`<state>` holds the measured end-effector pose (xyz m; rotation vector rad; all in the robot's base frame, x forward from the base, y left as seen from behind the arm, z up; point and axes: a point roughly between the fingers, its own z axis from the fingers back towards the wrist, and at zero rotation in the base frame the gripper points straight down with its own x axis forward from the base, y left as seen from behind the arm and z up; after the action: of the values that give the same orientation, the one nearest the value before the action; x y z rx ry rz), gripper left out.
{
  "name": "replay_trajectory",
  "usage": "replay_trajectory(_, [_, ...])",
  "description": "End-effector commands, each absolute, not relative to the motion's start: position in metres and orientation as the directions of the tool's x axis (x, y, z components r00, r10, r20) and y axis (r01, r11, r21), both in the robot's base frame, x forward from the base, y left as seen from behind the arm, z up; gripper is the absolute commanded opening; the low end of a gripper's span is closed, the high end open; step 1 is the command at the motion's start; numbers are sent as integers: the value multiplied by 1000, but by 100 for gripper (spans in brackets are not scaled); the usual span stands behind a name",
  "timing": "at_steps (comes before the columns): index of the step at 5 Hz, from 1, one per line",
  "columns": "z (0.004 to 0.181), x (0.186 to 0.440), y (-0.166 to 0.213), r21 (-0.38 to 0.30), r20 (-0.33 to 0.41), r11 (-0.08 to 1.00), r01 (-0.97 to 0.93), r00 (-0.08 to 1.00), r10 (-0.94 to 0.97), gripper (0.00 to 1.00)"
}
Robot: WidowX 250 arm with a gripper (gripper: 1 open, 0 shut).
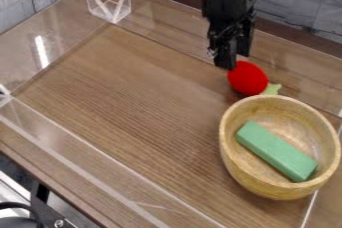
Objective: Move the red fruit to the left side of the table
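The red fruit (246,77) lies on the brown wooden table (134,102) at the right, just behind the bowl; its pale green leafy top points toward the bowl's rim. My gripper (227,54) points straight down just behind and left of the fruit. Its black fingers (214,50) are spread open with nothing between them. The fingertips hang close to the fruit's upper left side; I cannot tell whether they touch it.
A round light wooden bowl (234,147) holding a green rectangular block (277,151) stands at the front right. Low clear acrylic walls (107,2) border the table. Bare wood stretches across the left half.
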<state>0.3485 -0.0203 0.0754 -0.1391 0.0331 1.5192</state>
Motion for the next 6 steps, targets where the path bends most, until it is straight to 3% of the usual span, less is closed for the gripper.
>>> replay_trajectory(1, [72, 353, -17, -127, -88, 62, -990, 74, 993, 100])
replay_trajectory(2, [51, 355, -12, -122, -76, 76, -990, 85, 993, 100])
replay_trajectory(3, [50, 355, -1, -122, -74, 137, -983, 146, 986, 0])
replay_trajectory(4, [70, 355, 13, -140, -107, 208, -968, 224, 969, 0])
replay_trajectory(6, [122, 340, 11, -198, -177, 234, -952, 270, 946, 0])
